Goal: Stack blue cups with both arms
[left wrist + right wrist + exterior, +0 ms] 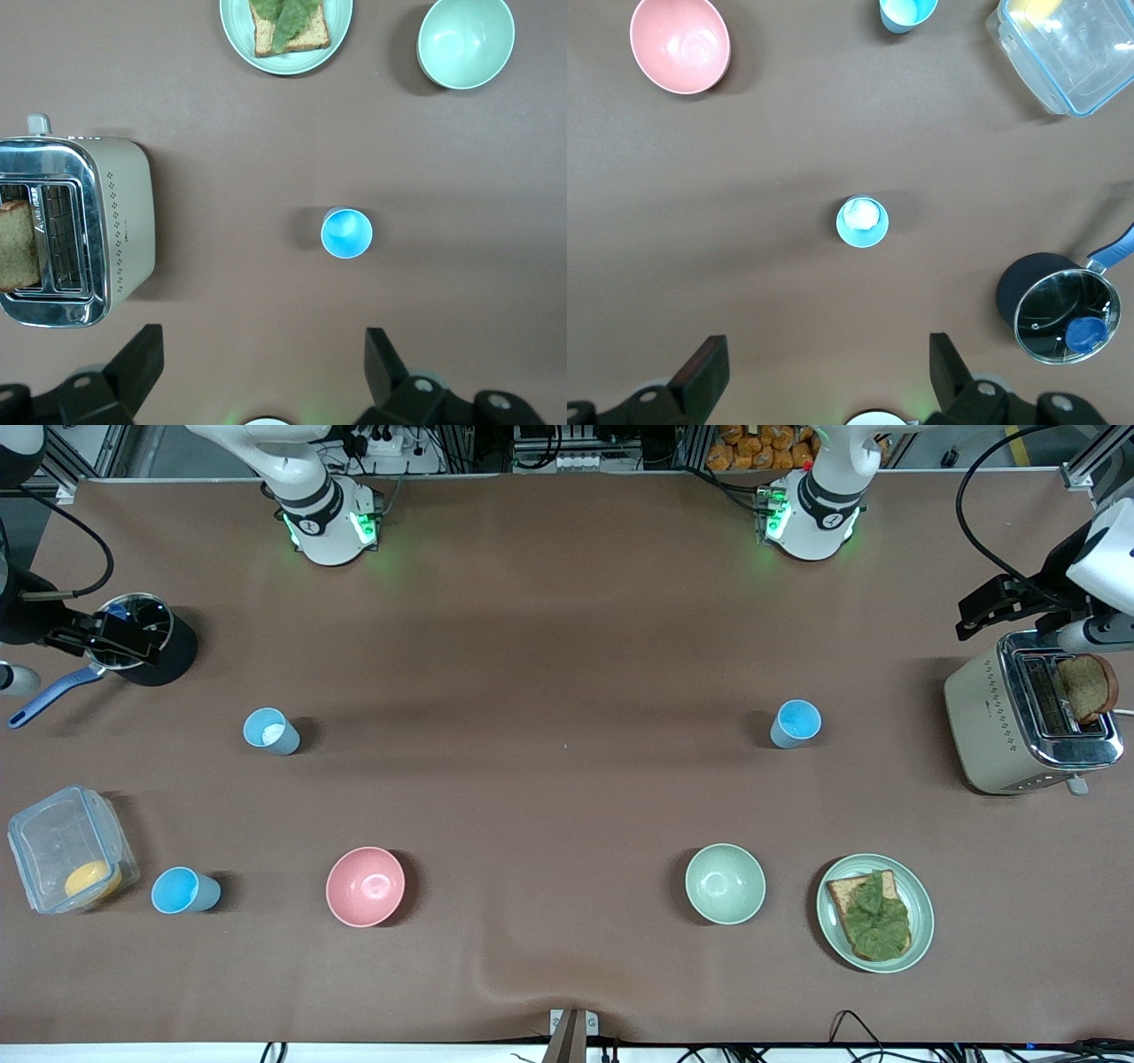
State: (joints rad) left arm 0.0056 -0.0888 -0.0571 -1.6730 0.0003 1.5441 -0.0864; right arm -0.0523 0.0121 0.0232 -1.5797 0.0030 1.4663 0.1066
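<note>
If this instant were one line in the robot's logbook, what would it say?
phase: not started | blue cups: three apart, unstacked | left gripper: open over table | right gripper: open over table

Three blue cups [271,732] [796,724] [184,891] upright, well apart.

Toaster [1028,722] at the left arm's end of the table, a bread slice [1088,686] standing in one slot. Nearer the front camera than the toaster: plate [921,908] with leaf-topped toast [873,915]. Green bowl [725,883] just beside that plate, toward the right arm's end. Pink bowl [365,886] farther along the same way. Clear box [53,841] with a yellow lump [91,879] inside, and black pot [151,642] with blue handle [49,697], well apart from the toaster at the right arm's end.
</note>
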